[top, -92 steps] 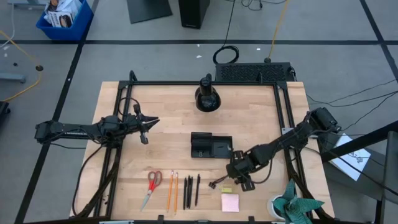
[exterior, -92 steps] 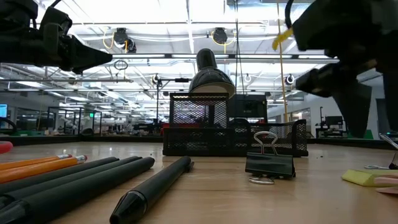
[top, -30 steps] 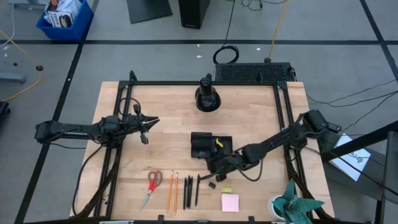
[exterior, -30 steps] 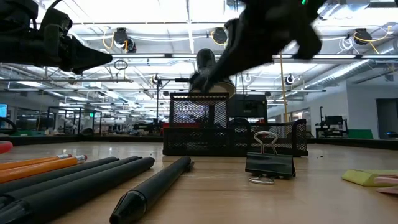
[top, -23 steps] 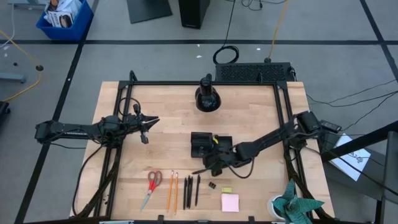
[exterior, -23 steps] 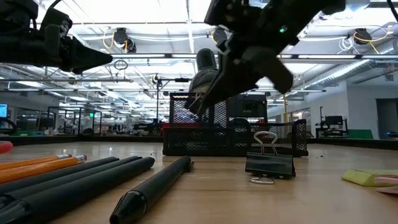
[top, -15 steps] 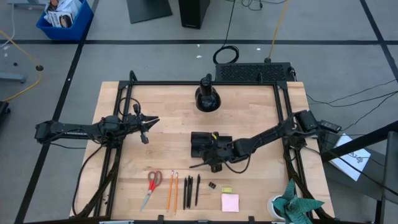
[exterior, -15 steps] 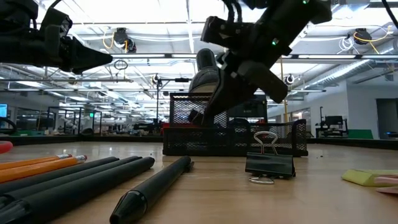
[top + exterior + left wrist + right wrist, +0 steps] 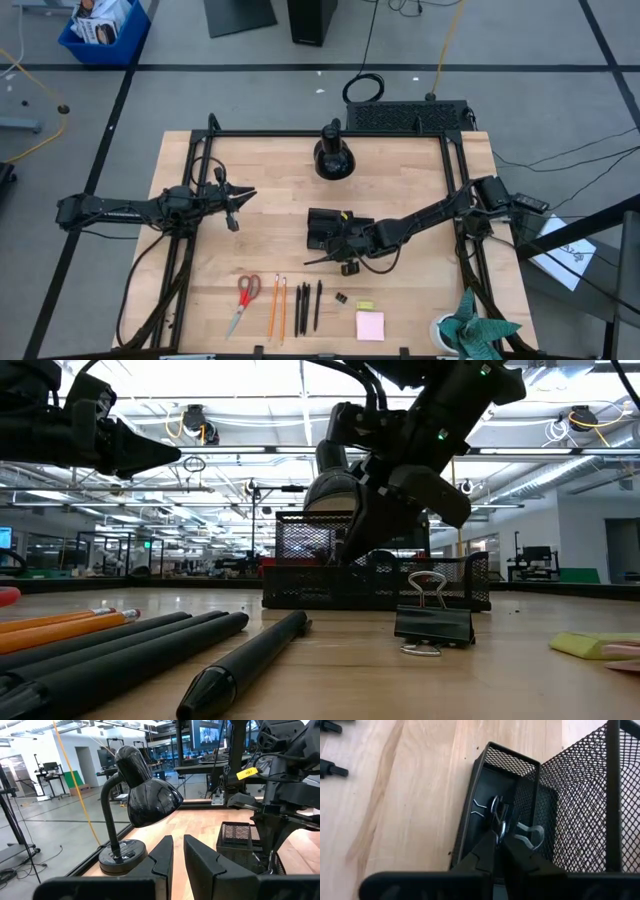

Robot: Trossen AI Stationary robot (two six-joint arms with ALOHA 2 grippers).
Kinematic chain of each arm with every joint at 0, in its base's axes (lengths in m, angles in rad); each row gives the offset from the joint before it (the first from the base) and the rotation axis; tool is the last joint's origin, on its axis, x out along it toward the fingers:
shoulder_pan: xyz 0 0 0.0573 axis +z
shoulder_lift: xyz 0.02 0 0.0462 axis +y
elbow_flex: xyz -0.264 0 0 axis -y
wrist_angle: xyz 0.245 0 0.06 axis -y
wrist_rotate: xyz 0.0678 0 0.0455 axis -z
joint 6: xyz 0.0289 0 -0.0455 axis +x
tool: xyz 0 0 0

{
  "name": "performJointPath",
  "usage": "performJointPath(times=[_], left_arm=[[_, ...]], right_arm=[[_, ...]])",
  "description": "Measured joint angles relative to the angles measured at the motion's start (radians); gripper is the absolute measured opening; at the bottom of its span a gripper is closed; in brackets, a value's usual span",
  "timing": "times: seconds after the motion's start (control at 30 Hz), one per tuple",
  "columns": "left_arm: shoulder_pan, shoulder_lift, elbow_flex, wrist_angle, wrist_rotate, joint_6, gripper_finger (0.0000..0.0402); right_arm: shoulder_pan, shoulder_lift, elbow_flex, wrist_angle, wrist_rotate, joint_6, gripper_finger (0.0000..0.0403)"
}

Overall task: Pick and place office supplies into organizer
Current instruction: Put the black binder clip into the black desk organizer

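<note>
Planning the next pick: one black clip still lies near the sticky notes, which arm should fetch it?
Right. Its pincer is at the organizer, close to the binder clip. The left pincer hangs farther away, over the table's left half.

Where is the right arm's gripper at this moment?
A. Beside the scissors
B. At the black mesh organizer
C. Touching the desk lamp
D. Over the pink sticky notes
B: the right gripper reaches into a low compartment of the black mesh organizer, at a binder clip inside it.
</note>
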Motion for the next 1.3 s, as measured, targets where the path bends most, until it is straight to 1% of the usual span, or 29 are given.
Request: performJointPath(times=[0.27, 0.43, 0.6, 0.7, 0.8, 0.87, 0.93, 1.07, 1.17, 1.3], left_arm=[[0.000, 0.000, 0.000, 0.000, 0.000, 0.000, 0.0051], [0.000, 0.000, 0.000, 0.000, 0.000, 0.000, 0.0051], [0.000, 0.000, 0.000, 0.000, 0.000, 0.001, 0.0051], [0.000, 0.000, 0.000, 0.000, 0.000, 0.001, 0.0051], [0.000, 0.000, 0.000, -0.001, 0.000, 0.001, 0.0051], [0.000, 0.000, 0.000, -0.002, 0.000, 0.001, 0.0051], [0.000, 0.000, 0.000, -0.002, 0.000, 0.001, 0.0051], [0.000, 0.000, 0.000, -0.002, 0.000, -0.005, 0.0051], [0.000, 0.000, 0.000, -0.002, 0.000, -0.007, 0.0051], [0.000, 0.000, 0.000, -0.001, 0.000, -0.008, 0.0051]], right_arm=[[0.000, -0.001, 0.000, 0.003, 0.006, 0.007, 0.0049], [0.004, -0.034, -0.002, 0.019, 0.011, 0.001, 0.0057], [0.032, -0.107, -0.002, 0.024, 0.111, -0.003, 0.0059], [0.068, -0.157, -0.001, 0.028, 0.132, 0.039, 0.0059], [0.118, -0.172, -0.003, 0.043, 0.097, 0.118, 0.0059], [0.158, -0.166, -0.019, 0.086, 0.079, 0.148, 0.0059], [0.197, -0.149, -0.027, 0.119, 0.068, 0.181, 0.0059], [0.259, -0.099, -0.029, 0.182, 0.009, 0.259, 0.0067], [0.295, -0.053, -0.029, 0.222, -0.033, 0.302, 0.0094], [0.323, -0.017, -0.029, 0.229, -0.064, 0.374, 0.0151]])
